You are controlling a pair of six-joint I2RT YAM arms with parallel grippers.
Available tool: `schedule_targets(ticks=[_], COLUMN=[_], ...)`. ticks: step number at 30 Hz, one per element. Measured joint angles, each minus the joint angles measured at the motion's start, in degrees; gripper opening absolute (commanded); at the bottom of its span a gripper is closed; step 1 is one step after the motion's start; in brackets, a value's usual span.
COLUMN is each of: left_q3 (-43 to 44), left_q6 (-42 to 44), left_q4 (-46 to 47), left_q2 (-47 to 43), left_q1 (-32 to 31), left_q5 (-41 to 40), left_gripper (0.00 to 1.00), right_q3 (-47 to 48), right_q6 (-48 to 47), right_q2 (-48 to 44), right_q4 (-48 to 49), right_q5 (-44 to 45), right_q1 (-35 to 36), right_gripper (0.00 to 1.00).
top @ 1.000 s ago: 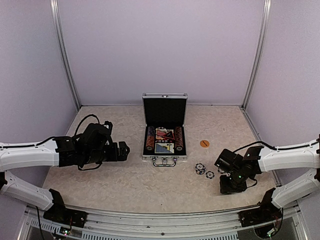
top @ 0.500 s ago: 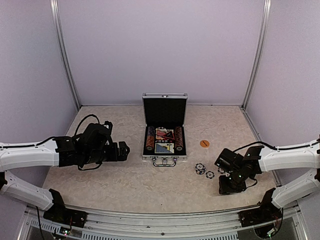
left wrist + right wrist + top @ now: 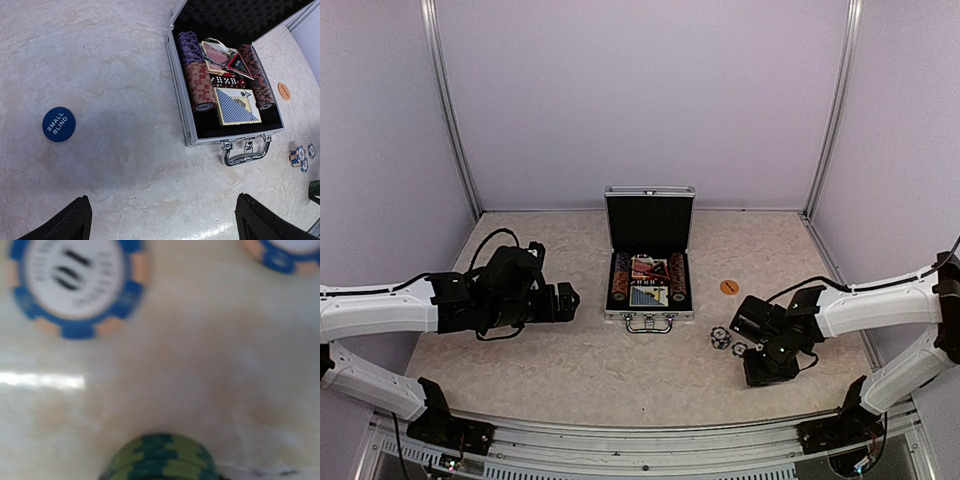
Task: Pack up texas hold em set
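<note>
The silver case [image 3: 649,313] lies open at the table's middle. It holds striped chip rows [image 3: 199,88], card decks [image 3: 235,106] and red dice [image 3: 223,81]. A small stack of blue striped chips [image 3: 721,337] and two single ones lie right of the case; some also show in the right wrist view [image 3: 75,280]. My right gripper [image 3: 758,365] hangs low just right of them, shut on a stack of green chips [image 3: 157,460]; its fingers are hidden. My left gripper [image 3: 566,300] is open and empty, left of the case, its fingertips [image 3: 75,222] above bare table.
A blue "small blind" disc [image 3: 58,124] lies on the table left of the case. An orange disc [image 3: 728,287] lies right of the case, beyond the blue chips. The case's handle [image 3: 245,151] points toward the near edge.
My right arm has moved left, closer to the blue chips. The left arm and the case have not moved.
</note>
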Motion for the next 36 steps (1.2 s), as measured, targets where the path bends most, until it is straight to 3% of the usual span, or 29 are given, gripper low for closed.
schedule_targets(ticks=[16,30,36], left_q3=[-0.02,-2.40,-2.82], left_q6=[-0.39,-0.76,-1.03], left_q4=[0.07,1.86,2.16], left_q2=[-0.02,-3.26,-3.30], left_q1=[0.00,0.24,0.35], left_q5=[0.00,0.46,1.07], left_gripper=[0.99,0.99,0.99], right_q3=[15.19,33.05,34.42], right_q6=[-3.41,-21.53,-26.99], right_q2=[16.06,30.56,31.56], right_q4=[3.50,6.34,6.67], right_q5=[1.44,1.16,0.26], right_q1=[7.89,8.24,8.24], right_gripper=[0.00,0.00,0.00])
